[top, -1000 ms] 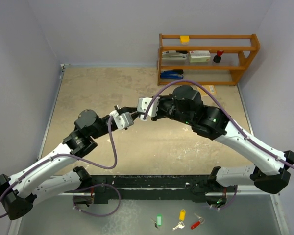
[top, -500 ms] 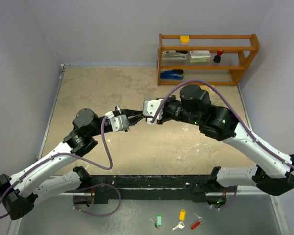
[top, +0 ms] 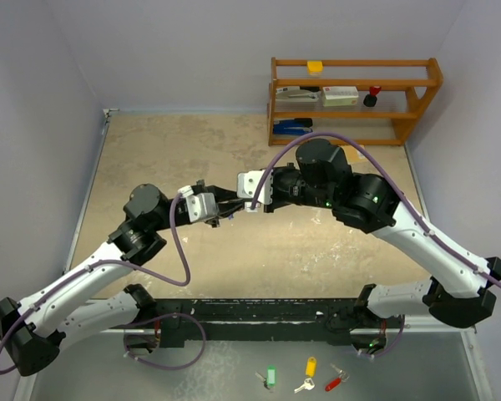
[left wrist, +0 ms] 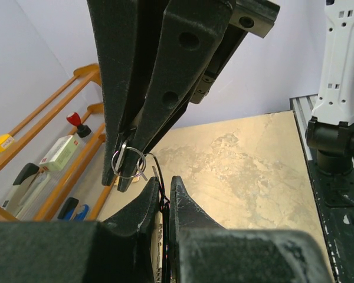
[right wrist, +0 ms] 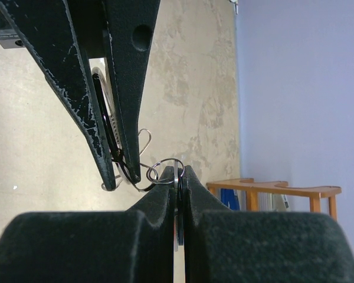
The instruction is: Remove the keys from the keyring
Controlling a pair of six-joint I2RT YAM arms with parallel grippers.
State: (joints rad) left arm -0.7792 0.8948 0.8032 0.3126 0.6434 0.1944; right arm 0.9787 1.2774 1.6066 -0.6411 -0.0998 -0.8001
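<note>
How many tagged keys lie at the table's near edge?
3, in a row on the grey strip at the near edge: green tag left, yellow tag middle, red tag right. None seems hidden.

The left arm [top: 83, 280] rises from its base at 7 o'clock, bends at the elbow, and aims its wrist toward 3 o'clock. The right arm [top: 417, 242] rises from 5 o'clock, arches high, and aims its wrist toward 9 o'clock. Both grippers meet tip to tip above mid-table. The left gripper [top: 225, 210] has its fingers pressed nearly together on part of the keyring [right wrist: 108, 132]. The right gripper [top: 236, 205] is clamped flat on the keyring [right wrist: 165, 171].
</note>
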